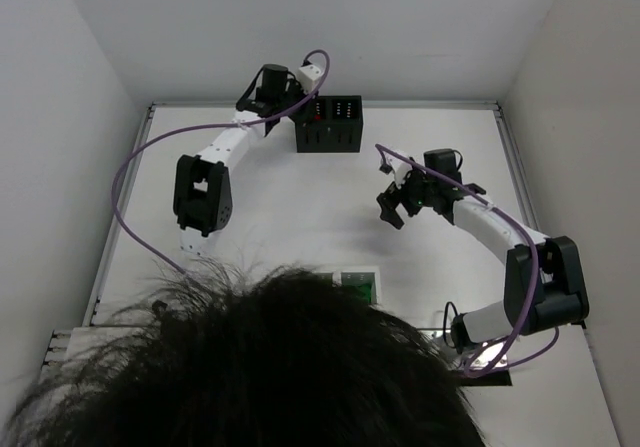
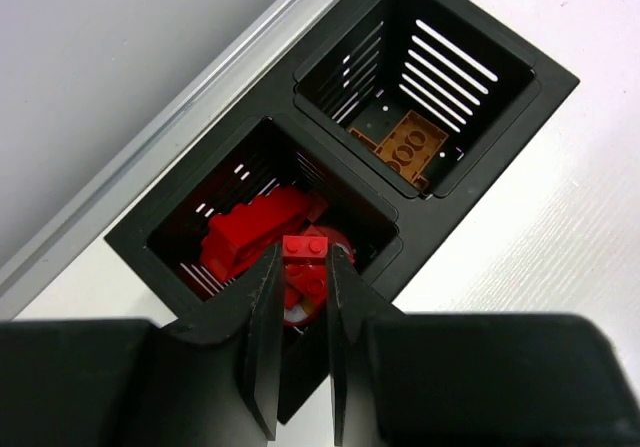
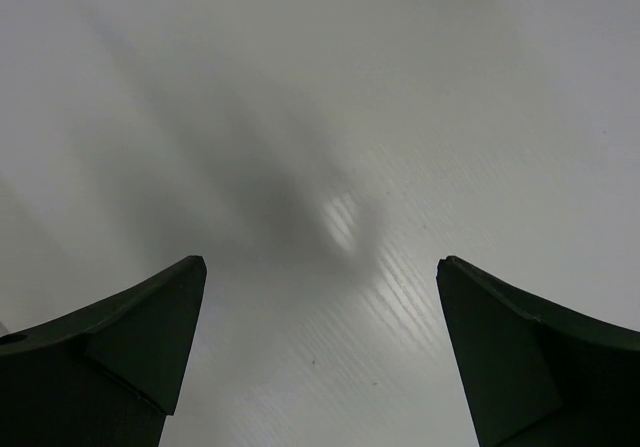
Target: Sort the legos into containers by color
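Item one, left claw point(image 2: 303, 257): clamped on a single red brick point(image 2: 305, 246) and poised over the black box point(image 2: 345, 159), which sits at 12 o'clock on the table point(image 1: 250, 237). I have not let this brick go yet. Item two, the box's left bin: a heap of red bricks point(image 2: 250, 229) directly under the held one. Item three, its right bin: one orange-brown brick point(image 2: 405, 147) lying flat, and I can make out nothing else in there. Item four, white box point(image 1: 362, 274) at 6 o'clock: green bricks point(image 1: 358, 289) show in one bin; a head point(image 1: 250, 367) covers the rest. Item five, right claw point(image 3: 320, 297): spread wide, holding nothing, above bare table toward 3 o'clock of centre. I see no loose bricks on the uncovered tabletop, so I judge the sort nearly finished, with this red drop outstanding. The near edge is hidden, so I cannot rule out more bricks there.
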Motion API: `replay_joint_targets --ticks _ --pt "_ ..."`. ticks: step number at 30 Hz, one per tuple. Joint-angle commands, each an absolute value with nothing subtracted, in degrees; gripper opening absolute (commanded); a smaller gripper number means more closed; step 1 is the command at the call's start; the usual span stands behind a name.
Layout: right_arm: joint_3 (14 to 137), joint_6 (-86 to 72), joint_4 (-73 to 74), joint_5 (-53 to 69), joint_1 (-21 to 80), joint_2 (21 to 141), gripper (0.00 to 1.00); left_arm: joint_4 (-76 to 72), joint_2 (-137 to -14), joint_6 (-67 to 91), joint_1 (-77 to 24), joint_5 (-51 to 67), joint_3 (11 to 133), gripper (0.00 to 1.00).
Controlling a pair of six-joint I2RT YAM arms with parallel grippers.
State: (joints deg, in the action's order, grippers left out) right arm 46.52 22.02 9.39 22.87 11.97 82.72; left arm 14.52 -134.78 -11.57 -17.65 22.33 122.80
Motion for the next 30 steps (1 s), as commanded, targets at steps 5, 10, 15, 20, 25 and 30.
replay_joint_targets --ticks 5,10,15,20,25,30 --pt "53.5 33.6 18.4 32.2 10.5 84.4 0.98 11.5 -137.2 -12.7 -17.8 23.6 126.0 0.0" --pt "57.4 36.9 23.4 34.4 9.5 87.4 0.98 11.5 -137.7 -13.7 -17.8 24.1 124.9 0.03" --pt "59.5 38.8 25.3 35.4 9.0 88.7 1.0 11.5 -138.3 -14.3 -17.8 24.7 124.9 0.07" --pt "59.5 40.6 26.1 35.9 9.0 89.2 1.0 11.5 -138.3 -14.3 -17.8 24.7 124.9 0.12" --pt "59.5 40.6 25.5 35.9 9.0 89.2 1.0 11.0 -138.3 -14.9 -17.8 24.7 125.4 0.24" --pt "59.5 39.6 24.3 35.9 9.0 90.8 1.0 10.5 -138.3 -14.9 -17.8 24.2 125.4 0.45"
